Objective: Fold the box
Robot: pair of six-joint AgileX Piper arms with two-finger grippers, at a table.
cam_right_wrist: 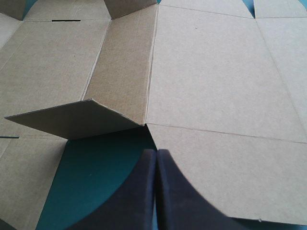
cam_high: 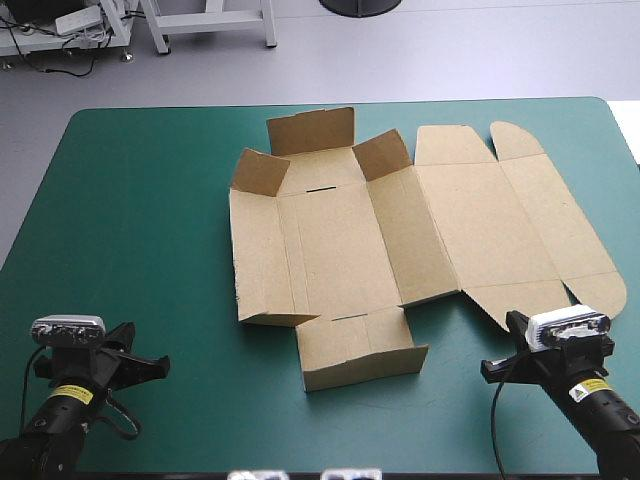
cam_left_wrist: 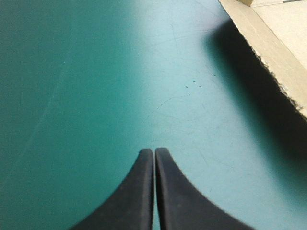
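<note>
The brown box (cam_high: 400, 230) lies as a cut sheet on the teal-green cover, mostly flat. Three flaps at its far left end stand raised, and a short flap (cam_high: 365, 350) juts toward the front edge. My left gripper (cam_high: 160, 366) sits shut near the front left corner, well left of the box. In the left wrist view the shut gripper (cam_left_wrist: 154, 151) points over bare cover, with a box edge (cam_left_wrist: 273, 57) ahead to one side. My right gripper (cam_high: 487, 367) is shut just in front of the sheet's near right flap. In the right wrist view that gripper (cam_right_wrist: 156, 152) reaches the flap (cam_right_wrist: 220, 167) beside a half-raised panel (cam_right_wrist: 81, 120).
The teal-green cover (cam_high: 140, 220) stretches wide between the box and the table's left edge. Both grippers sit close to the table's front edge. The box's far flaps come near the table's back edge.
</note>
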